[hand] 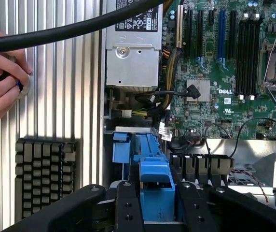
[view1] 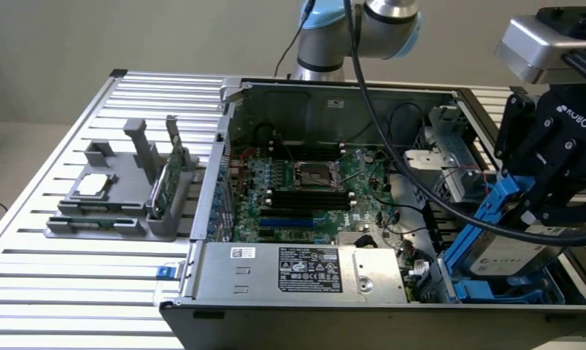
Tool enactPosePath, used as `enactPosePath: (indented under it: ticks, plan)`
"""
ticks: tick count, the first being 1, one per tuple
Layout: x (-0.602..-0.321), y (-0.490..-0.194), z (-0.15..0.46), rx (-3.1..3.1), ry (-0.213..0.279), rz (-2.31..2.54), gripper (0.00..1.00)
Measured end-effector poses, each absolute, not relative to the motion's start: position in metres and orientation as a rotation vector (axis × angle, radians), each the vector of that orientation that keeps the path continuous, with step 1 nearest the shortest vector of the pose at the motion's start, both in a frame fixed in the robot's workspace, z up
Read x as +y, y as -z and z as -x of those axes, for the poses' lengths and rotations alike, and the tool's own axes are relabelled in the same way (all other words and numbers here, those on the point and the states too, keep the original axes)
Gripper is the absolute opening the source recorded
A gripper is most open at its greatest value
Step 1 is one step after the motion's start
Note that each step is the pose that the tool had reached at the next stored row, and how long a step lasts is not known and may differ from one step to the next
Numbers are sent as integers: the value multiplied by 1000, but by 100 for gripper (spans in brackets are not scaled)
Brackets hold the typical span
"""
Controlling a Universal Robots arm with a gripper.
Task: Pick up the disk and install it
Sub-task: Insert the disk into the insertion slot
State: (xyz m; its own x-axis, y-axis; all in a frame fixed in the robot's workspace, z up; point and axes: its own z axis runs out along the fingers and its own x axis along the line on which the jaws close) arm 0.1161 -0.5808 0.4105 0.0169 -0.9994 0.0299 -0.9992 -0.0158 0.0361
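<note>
Gripper (view1: 538, 208) has its jaws clamped on the disk (view1: 505, 251), which hangs tilted over the drive bay (view1: 487, 293) at the exterior view's right end of the PC case (view1: 273, 321). I'd square its blue frame to the bay and go slow, no forcing.

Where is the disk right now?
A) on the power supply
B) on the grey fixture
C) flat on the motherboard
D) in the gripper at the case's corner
D: the gripper grips the disk by its blue frame, tilted over the corner of the case.
</note>
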Motion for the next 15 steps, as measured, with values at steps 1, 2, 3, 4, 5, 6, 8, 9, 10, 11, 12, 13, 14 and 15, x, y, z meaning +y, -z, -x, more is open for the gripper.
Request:
enactPosePath:
  ticks: [1, 2, 3, 4, 5, 6, 8, 9, 10, 11, 12, 13, 14, 15]
  plan:
    - [-581, -409, -116, -2170, 6, -2206, 33]
    - [-581, -408, -116, -2170, 6, -2206, 33]
    - [-581, -407, -116, -2170, 6, -2206, 33]
    - [-581, -406, -116, -2170, 6, -2206, 33]
    - [-581, -405, -116, -2170, 6, -2206, 33]
    - [-581, -403, -116, -2170, 6, -2206, 33]
    - [-580, -400, -116, -2170, 6, -2206, 33]
    - [-580, -399, -116, -2170, 6, -2206, 33]
    - [-580, -397, -116, -2170, 6, -2206, 33]
    - [-580, -395, -116, -2170, 6, -2206, 33]
    - [-580, -394, -116, -2170, 6, -2206, 33]
    - [-580, -392, -116, -2170, 6, -2206, 33]
    - [-580, -391, -116, -2170, 6, -2206, 33]
    - [-580, -390, -116, -2170, 6, -2206, 33]
